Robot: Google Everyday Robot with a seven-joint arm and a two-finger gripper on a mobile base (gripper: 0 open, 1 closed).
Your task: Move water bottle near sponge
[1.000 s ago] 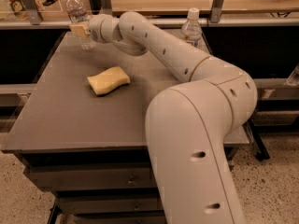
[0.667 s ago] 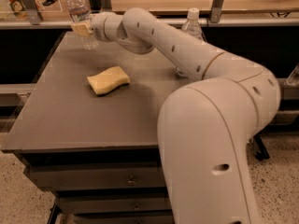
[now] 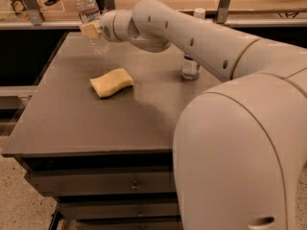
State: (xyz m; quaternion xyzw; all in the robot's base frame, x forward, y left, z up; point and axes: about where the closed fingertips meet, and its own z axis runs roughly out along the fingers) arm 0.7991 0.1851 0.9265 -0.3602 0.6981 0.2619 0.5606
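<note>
The water bottle [image 3: 89, 9] is small, clear and ribbed, with a white cap and a pale band label. It leans slightly at the table's far left corner. My gripper [image 3: 91, 30] is shut around its middle; I cannot tell whether its base touches the table. The pale yellow sponge [image 3: 112, 82] with wavy edges lies flat on the table, nearer the camera and a little right of the bottle, about a hand's length away. My arm reaches in from the lower right.
A second clear bottle with a white label [image 3: 190, 66] stands on the grey table [image 3: 86, 123] right of the sponge, partly hidden behind my arm. A shelf with small items [image 3: 19, 4] runs behind the table. My arm's large body fills the right foreground.
The gripper and the water bottle have shifted slightly right, toward the sponge. My arm's large body has swung further right. The sponge has not moved.
</note>
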